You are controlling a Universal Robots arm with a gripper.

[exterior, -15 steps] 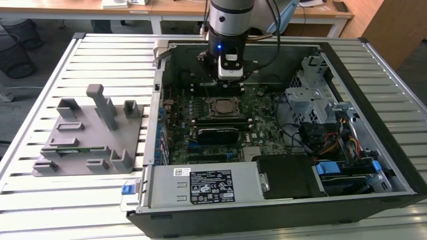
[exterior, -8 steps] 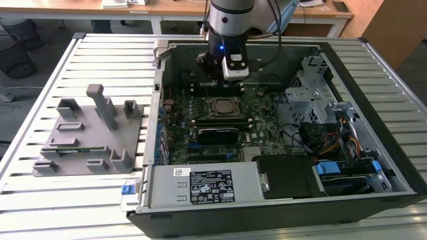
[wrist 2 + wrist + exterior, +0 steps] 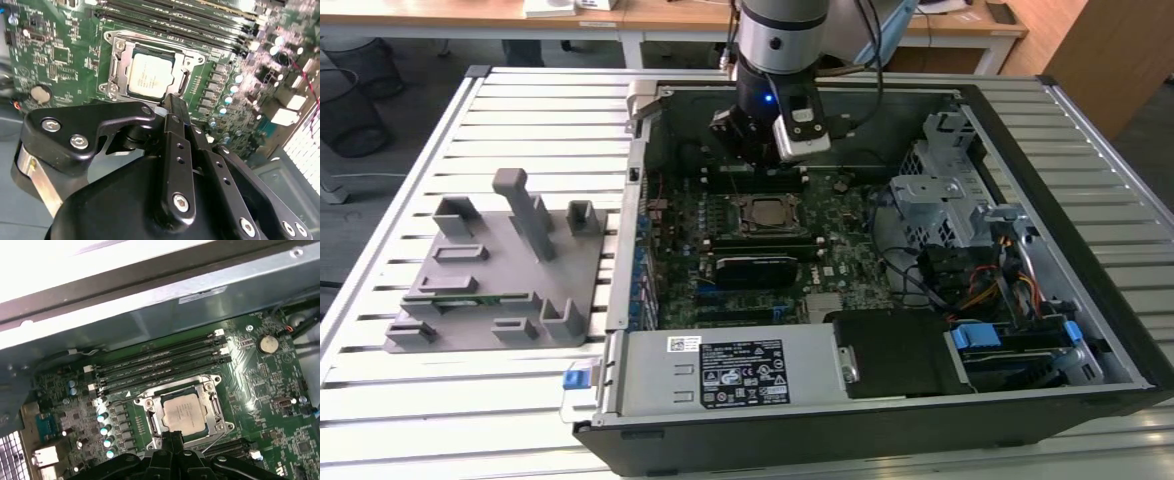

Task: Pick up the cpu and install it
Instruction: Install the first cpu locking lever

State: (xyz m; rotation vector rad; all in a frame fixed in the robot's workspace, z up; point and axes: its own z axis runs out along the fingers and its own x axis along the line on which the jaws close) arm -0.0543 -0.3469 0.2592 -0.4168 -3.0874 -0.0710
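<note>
The cpu (image 3: 761, 213) lies flat in the motherboard's socket frame (image 3: 762, 216), silvery top facing up. Both wrist views show it seated inside the metal frame: the cpu (image 3: 149, 75) and the cpu (image 3: 184, 413). My gripper (image 3: 744, 158) hangs over the board just behind the socket, toward the case's far wall. In both wrist views its black fingers meet at the tips, the gripper (image 3: 172, 102) and the gripper (image 3: 172, 436) shut with nothing between them, just off the socket's edge and above the cpu.
The open computer case (image 3: 1067, 300) lies on a slatted table. Memory slots (image 3: 160, 360) run beside the socket. A black heatsink (image 3: 754, 270), power supply (image 3: 720, 370) and drive cage with cables (image 3: 961, 240) surround it. A grey fixture (image 3: 494, 270) holding a green memory stick (image 3: 460, 293) sits at the exterior view's left.
</note>
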